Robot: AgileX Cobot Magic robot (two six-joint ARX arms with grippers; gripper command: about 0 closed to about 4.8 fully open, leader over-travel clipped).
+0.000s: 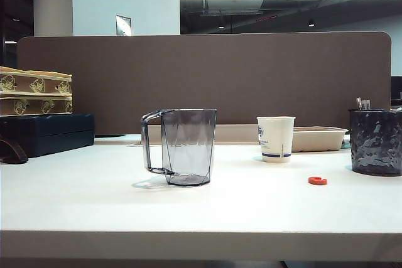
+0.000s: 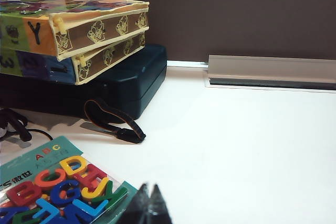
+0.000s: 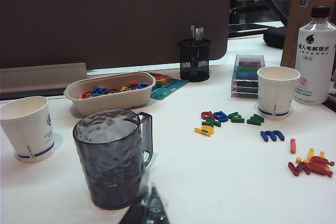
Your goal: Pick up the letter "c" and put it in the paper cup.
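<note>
Exterior view: the small flat red-orange C-shaped letter "c" point(image 1: 318, 181) lies flat on the white tabletop point(image 1: 188, 211), right of centre and near the front. The white tapered paper cup with a blue stripe point(image 1: 276, 139) stands upright behind it, farther back and slightly left, apart from it. A clear grey handled pitcher point(image 1: 182, 147) stands well to the left; a dark textured holder point(image 1: 376, 142) sits at the far right.

Neither arm shows in the exterior view. Left hand point(image 2: 148, 203): fingertips pressed together, empty, over bare tabletop beside a pack of coloured letters point(image 2: 58, 187). Right hand point(image 3: 148, 209): fingertips likewise together, empty, just before the dark holder point(image 3: 113, 156).

Handling judgement: piece looks light, rigid, thin plastic, probably slick. Low profile leaves little to pinch. Best hold is likely across the curved back of the C, fingers straight down, tips touching the tabletop. Risk: skidding or flipping away.
</note>
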